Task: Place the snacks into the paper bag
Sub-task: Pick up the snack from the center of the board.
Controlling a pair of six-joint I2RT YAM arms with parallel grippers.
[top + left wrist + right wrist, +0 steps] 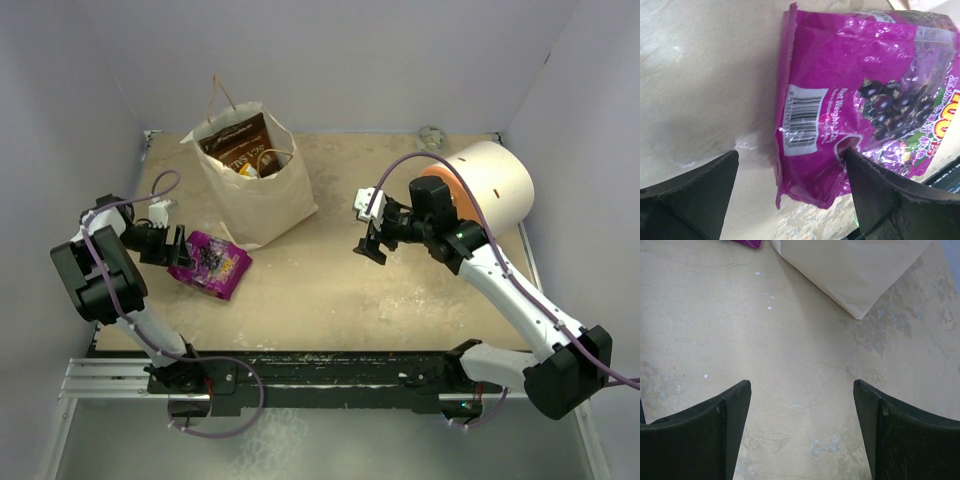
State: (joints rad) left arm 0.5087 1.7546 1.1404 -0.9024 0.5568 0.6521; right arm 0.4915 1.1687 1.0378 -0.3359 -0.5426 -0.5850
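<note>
The tan kraft paper bag point(262, 195) stands open at the far left of the bench point(400, 300). Its walls are creased and its thin twisted handles stick up. A glossy brown candy bag point(240, 145) leans inside its mouth, with a bit of something yellow point(250, 170) beside it. Just in front of the bag's near corner, a purple pouch point(212, 264) lies flat on the bench. It is made of crinkled, shiny film printed with dark berries and has a white barcode panel near one sealed end. The left fingers point(176, 246) are spread wide at that end. From the left wrist view, one dark wedge-shaped finger point(885, 195) presses on the pouch's point(860, 100) face, while the other sits apart over bare bench. The right fingers point(372, 247) are also spread wide and hold nothing. They hang over the mottled, scuffed tan surface with its white flecks, well to the right of the bag. Behind the right arm a large cream cylinder point(495, 185) with an orange face lies on its side.
</note>
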